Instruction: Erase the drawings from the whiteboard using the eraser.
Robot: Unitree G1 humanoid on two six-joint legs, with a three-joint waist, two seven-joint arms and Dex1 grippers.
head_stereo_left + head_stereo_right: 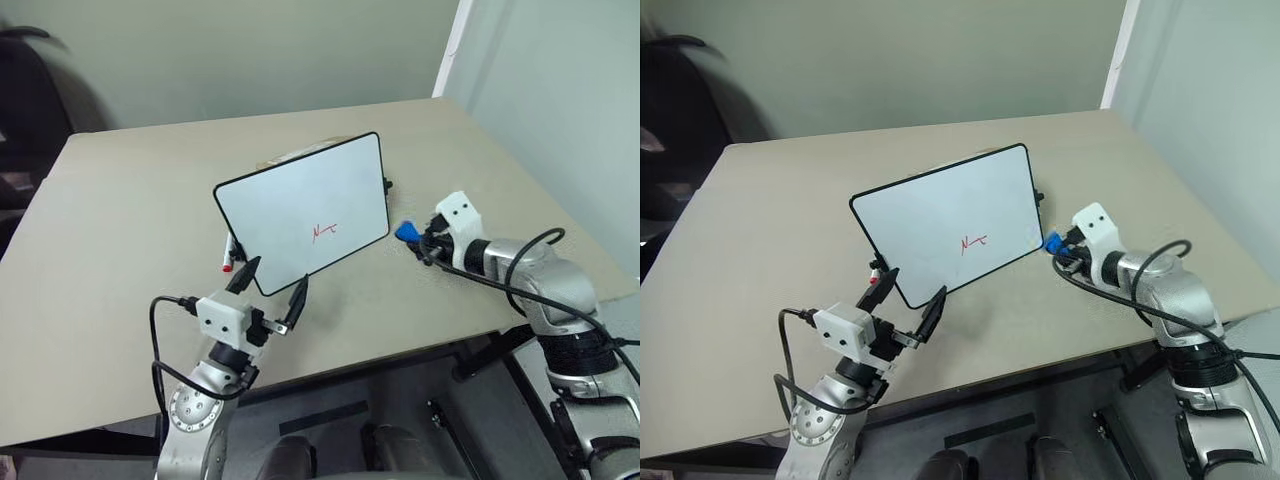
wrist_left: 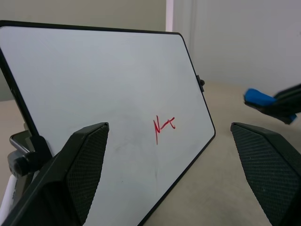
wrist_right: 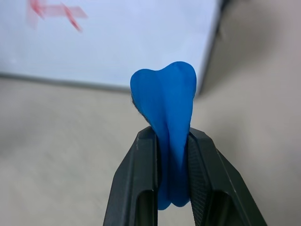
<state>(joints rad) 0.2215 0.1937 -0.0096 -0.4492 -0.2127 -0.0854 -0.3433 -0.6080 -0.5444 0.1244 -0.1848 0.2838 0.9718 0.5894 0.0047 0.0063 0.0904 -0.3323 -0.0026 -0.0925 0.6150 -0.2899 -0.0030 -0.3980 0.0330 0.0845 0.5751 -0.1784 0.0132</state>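
Beige counter (image 1: 120, 230) fills the scene. Nearest, the left end effector (image 1: 272, 288) stands spread at the whiteboard (image 1: 290, 200)'s 6 o'clock edge. Red drawings (image 1: 325, 231) remain. At 3 o'clock, the right end effector (image 1: 418, 240) pinches the blue eraser (image 1: 405, 232).

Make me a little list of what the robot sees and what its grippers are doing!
whiteboard: propped up, tilted, on the table
drawing: small red scribble, not yet erased
eraser: blue, pinched in the right gripper, beside the board's edge, off the table
left gripper: open, at the board's near corner
marker: red cap, behind the board's left edge
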